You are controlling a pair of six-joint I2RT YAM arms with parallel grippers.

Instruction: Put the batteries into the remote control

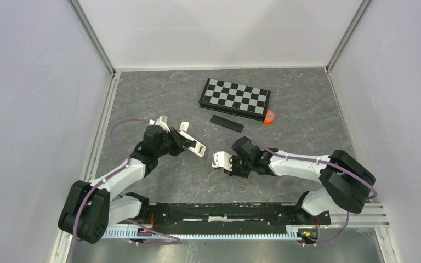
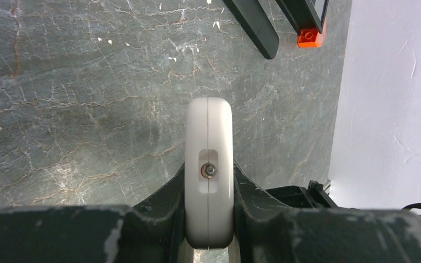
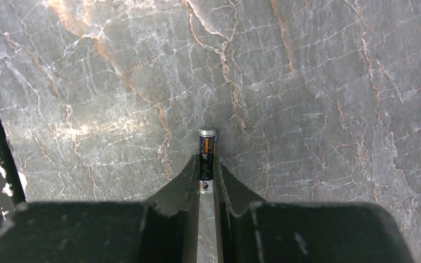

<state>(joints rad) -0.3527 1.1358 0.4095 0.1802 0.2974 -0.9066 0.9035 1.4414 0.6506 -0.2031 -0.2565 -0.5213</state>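
My left gripper (image 1: pixel 185 141) (image 2: pixel 208 176) is shut on a white remote control (image 1: pixel 197 147) (image 2: pixel 209 137) and holds it edge-on above the table. A small recess with a round infrared bulb shows in the remote's near end. My right gripper (image 1: pixel 229 164) (image 3: pixel 206 164) is shut on one battery (image 3: pixel 206 149), a slim dark cell with an orange mark and silvery ends. The cell sticks out past the fingertips, just above the stone table. The two grippers are a short way apart, the left one to the left of the right one. No other batteries are in view.
A black remote (image 1: pixel 226 123) (image 2: pixel 252 24) lies behind the grippers. Beyond it is a folded chessboard (image 1: pixel 234 98) with an orange piece (image 1: pixel 269 117) (image 2: pixel 311 37) at its right corner. White walls enclose the table; a black rail (image 1: pixel 225 211) runs along the near edge.
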